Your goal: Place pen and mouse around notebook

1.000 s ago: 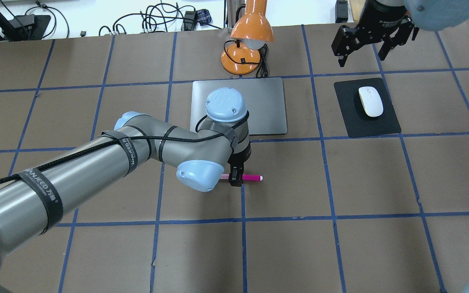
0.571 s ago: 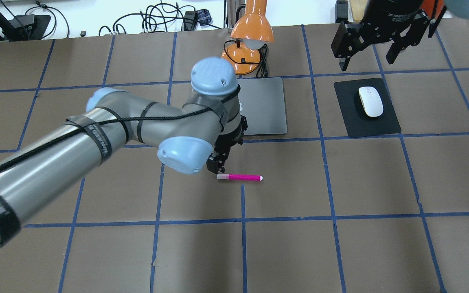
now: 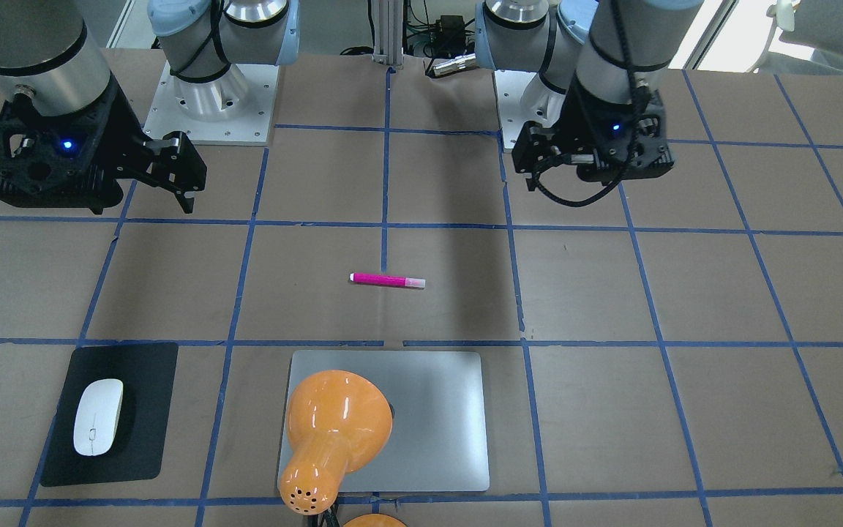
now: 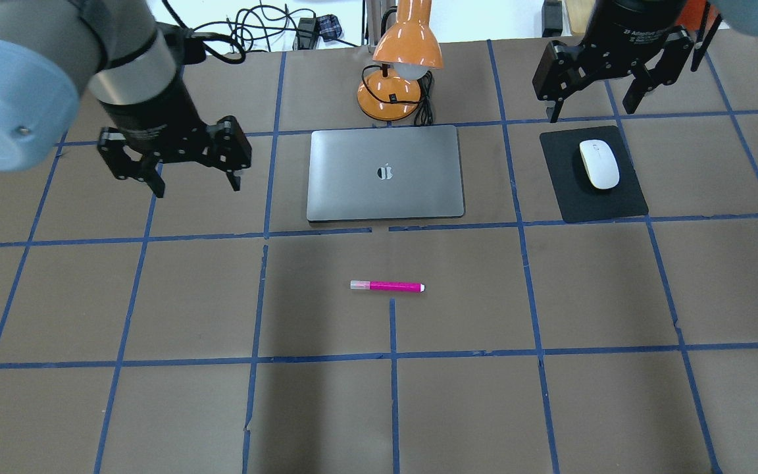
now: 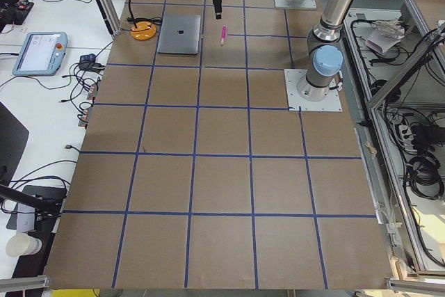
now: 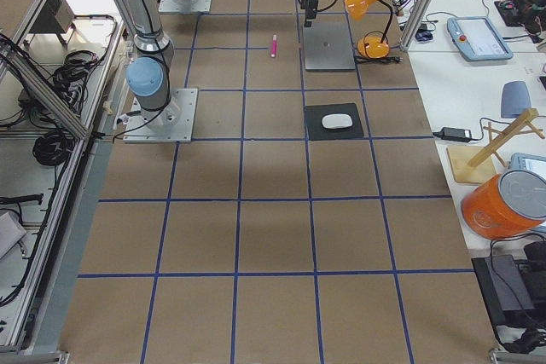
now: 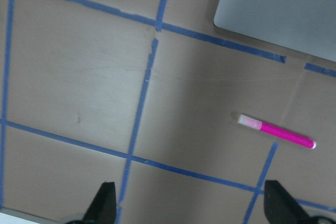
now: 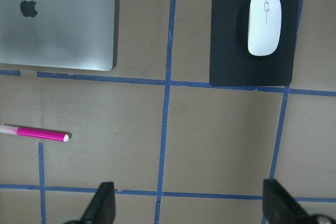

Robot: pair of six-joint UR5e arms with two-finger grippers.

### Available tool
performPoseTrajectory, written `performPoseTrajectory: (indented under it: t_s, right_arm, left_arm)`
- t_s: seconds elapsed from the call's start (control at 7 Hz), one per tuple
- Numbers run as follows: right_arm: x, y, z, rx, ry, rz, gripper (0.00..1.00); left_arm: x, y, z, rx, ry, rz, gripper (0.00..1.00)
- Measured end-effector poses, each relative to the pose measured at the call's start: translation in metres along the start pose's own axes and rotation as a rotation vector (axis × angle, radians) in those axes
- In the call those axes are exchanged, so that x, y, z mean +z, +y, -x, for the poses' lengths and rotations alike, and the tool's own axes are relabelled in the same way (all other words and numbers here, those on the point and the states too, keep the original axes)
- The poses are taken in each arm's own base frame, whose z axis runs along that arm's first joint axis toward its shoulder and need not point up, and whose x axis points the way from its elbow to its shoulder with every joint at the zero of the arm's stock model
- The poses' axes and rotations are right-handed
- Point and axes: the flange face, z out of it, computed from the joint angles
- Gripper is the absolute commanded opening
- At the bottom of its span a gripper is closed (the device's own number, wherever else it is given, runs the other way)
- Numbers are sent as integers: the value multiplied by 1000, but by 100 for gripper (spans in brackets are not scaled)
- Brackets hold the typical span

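Note:
The magenta pen [image 4: 387,286] lies flat on the brown table, in front of the silver notebook [image 4: 353,191] and apart from it. At the right, the white mouse [image 4: 599,164] rests on a black mat [image 4: 616,204]. My left gripper [image 4: 196,187] hangs open and empty above the table, left of the notebook; its wrist view shows the pen [image 7: 276,131] well ahead of the fingertips [image 7: 105,205]. Behind the mouse, my right gripper [image 4: 593,108] is raised, open and empty, and its wrist view looks down on the mouse [image 8: 264,23].
An orange desk lamp [image 4: 405,52] stands right behind the notebook, its shade leaning over the lid in the front-facing view [image 3: 330,432]. Cables lie beyond the table's far edge. Blue tape lines grid the brown surface.
My left gripper, which stood at the pen a second ago, has lifted away and swung back to the left. The pen has stayed where it was. The right gripper has risen a little and moved sideways.

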Motion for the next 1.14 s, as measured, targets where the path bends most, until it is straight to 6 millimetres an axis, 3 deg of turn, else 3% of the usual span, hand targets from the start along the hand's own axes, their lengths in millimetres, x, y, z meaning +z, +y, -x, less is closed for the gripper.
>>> performPoseTrajectory:
  t_s: [0.29, 1.14]
  right_arm:
    - [1, 0, 1, 24, 2, 3, 100]
    - [0, 1, 5, 26, 4, 0, 100]
  left_arm:
    - [-11, -1, 25, 73, 1, -57, 100]
    - [-13, -3, 29, -27, 13, -80, 100]
